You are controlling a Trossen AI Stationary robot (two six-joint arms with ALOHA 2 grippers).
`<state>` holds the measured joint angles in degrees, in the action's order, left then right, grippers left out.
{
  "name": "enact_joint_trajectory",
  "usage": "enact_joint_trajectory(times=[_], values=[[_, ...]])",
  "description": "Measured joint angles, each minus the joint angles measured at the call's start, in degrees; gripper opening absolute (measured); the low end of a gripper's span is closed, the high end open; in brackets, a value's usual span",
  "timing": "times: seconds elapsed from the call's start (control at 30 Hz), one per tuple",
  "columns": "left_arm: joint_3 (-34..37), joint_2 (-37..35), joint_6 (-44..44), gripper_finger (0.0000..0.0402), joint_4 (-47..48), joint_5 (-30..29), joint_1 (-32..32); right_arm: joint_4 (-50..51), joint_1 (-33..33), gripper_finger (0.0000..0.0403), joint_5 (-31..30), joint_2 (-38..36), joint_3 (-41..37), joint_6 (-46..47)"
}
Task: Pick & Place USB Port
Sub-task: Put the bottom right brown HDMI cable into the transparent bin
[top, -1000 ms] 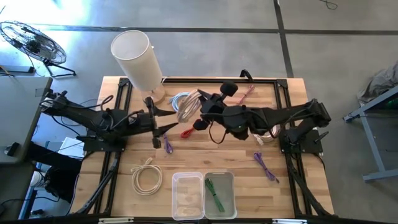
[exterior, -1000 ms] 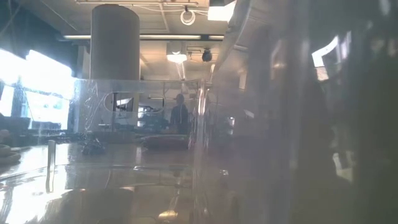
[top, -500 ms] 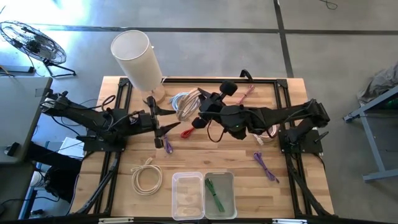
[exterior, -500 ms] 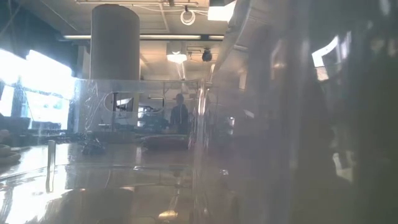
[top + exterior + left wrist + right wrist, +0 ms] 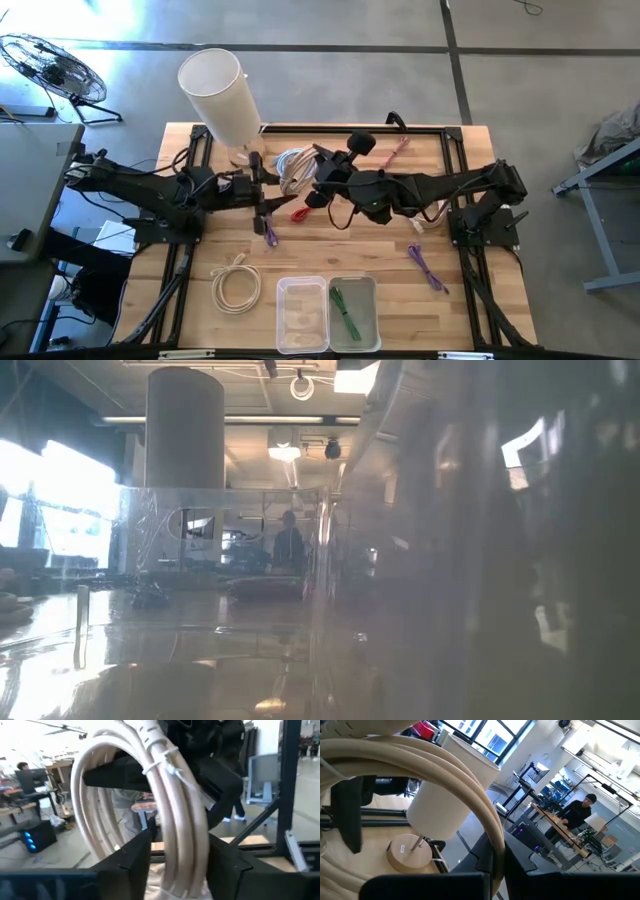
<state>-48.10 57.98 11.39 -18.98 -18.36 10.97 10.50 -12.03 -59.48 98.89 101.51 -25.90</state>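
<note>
White cable coil (image 5: 297,170) pinched in right hand (image 5: 313,172), left hand (image 5: 268,180) alongside.

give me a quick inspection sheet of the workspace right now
surface: wooden table with a black frame
job's things: white coil held up between both arms; clear bins at the front edge, one with a green cable
clutter: lamp at the back
grippers: right gripper shut on the white coil; left gripper at the coil, fingers either side of it
cables: cream coil, purple cables, red cable
surroundings: fan on the floor; person at a desk
</note>
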Motion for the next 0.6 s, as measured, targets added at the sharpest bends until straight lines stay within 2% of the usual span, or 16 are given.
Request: enact_joint_trajectory(times=[0.13,0.17,0.37,0.6], values=[[0.00,-0.83,5.25,0.0045,1.42,1.33,-0.11,0.78,0.02,0.0010,1.28,0.00,0.00,0.34],[0.00,-1.12,5.93,0.0038,2.37,1.41,-0.11,1.17,0.01,0.0011,1.96,0.00,0.00,0.42],[0.00,-2.13,6.98,0.0038,6.35,0.71,-0.09,1.51,-0.88,0.0071,4.48,0.00,0.00,5.34],[0.00,-5.86,7.88,0.0038,9.45,0.78,-0.11,1.22,-4.14,0.0151,4.12,-2.46,0.00,5.17]])
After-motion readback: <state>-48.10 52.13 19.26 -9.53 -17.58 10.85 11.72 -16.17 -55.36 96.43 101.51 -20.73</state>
